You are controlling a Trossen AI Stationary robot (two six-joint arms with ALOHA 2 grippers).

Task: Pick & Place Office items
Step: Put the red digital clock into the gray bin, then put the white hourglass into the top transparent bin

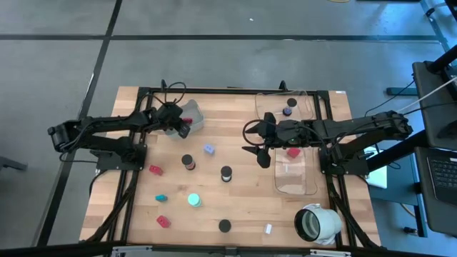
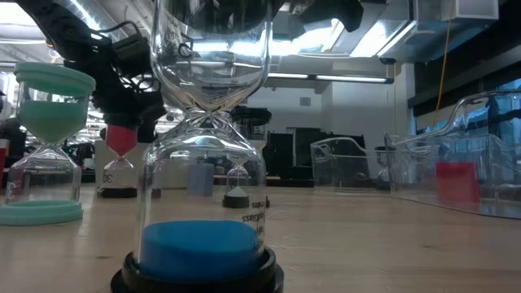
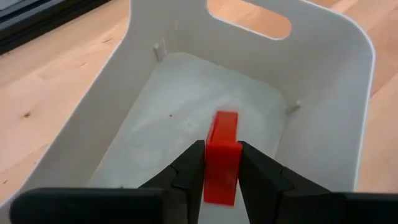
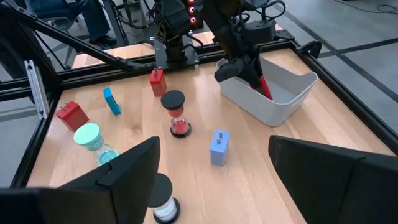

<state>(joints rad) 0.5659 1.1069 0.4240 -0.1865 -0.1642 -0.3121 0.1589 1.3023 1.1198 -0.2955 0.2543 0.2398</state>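
The left end effector is over the grey tray in the upper left of the tabletop. A red block sits between its two fingers, inside the tray, and the fingers touch its sides. The right end effector is open and holds nothing. It hangs in the middle right, beside a clear tray with another red block in it. Small sand timers, red blocks and teal bits lie spread over the lower left.
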